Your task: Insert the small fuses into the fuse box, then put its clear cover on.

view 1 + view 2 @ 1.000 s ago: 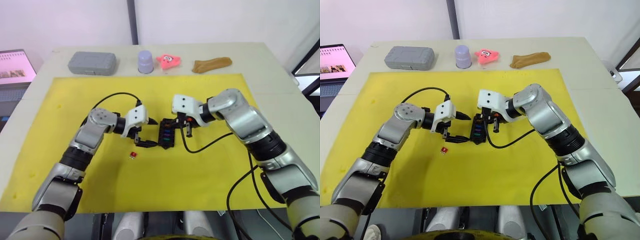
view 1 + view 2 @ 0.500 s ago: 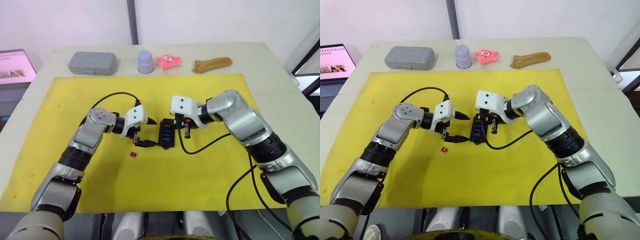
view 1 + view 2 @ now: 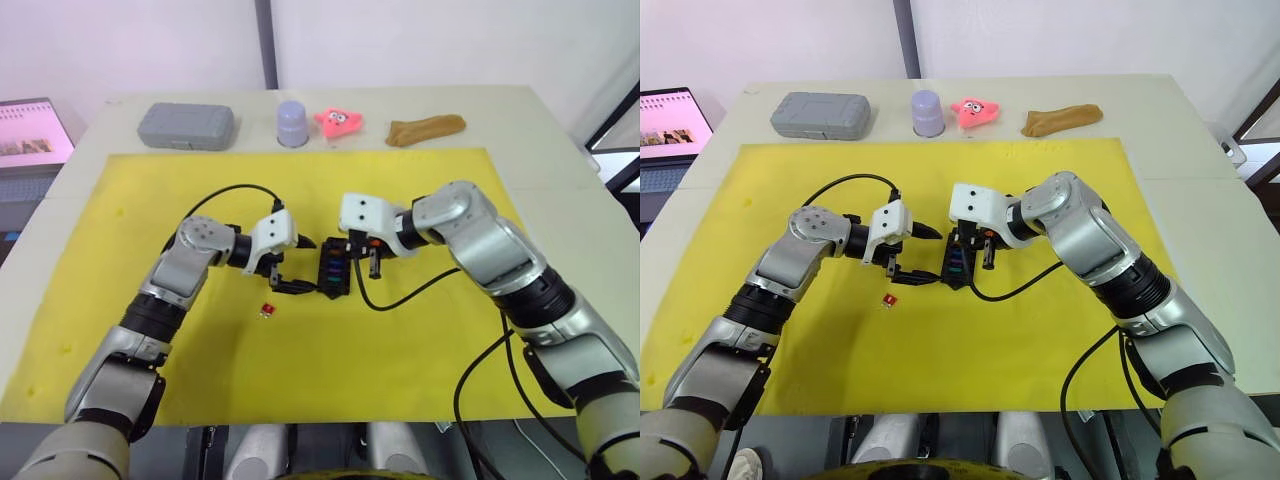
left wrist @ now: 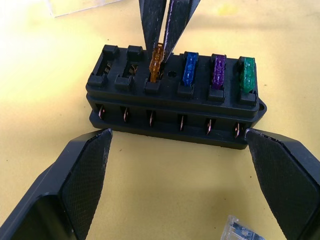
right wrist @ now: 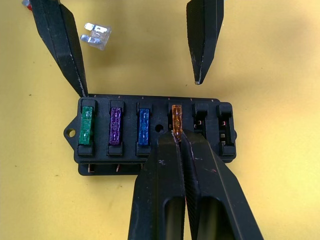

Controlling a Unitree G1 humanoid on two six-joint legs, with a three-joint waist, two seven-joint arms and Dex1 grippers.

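The black fuse box (image 3: pixel 332 270) lies mid-mat. Green (image 5: pixel 86 128), purple (image 5: pixel 115 126) and blue (image 5: pixel 144 126) fuses sit in its slots. My right gripper (image 5: pixel 177 136) is shut on the amber fuse (image 4: pixel 156 62), which stands in the fourth slot; two slots beside it are empty. My left gripper (image 4: pixel 177 134) is open, its fingers (image 4: pixel 75 185) apart along one long side of the box. A grey fuse (image 5: pixel 96 35) and a red fuse (image 3: pixel 267 310) lie loose on the mat. An edge of the clear cover (image 4: pixel 75 6) shows beyond the box.
The yellow mat (image 3: pixel 420 340) covers the table. Along the back edge stand a grey case (image 3: pixel 186 126), a lavender cup (image 3: pixel 291 123), a pink toy (image 3: pixel 339 120) and a brown cloth (image 3: pixel 425 129). A laptop (image 3: pixel 30 130) sits far left.
My right gripper has edged slightly left over the fuse box with the amber fuse. The left arm has stayed in place.
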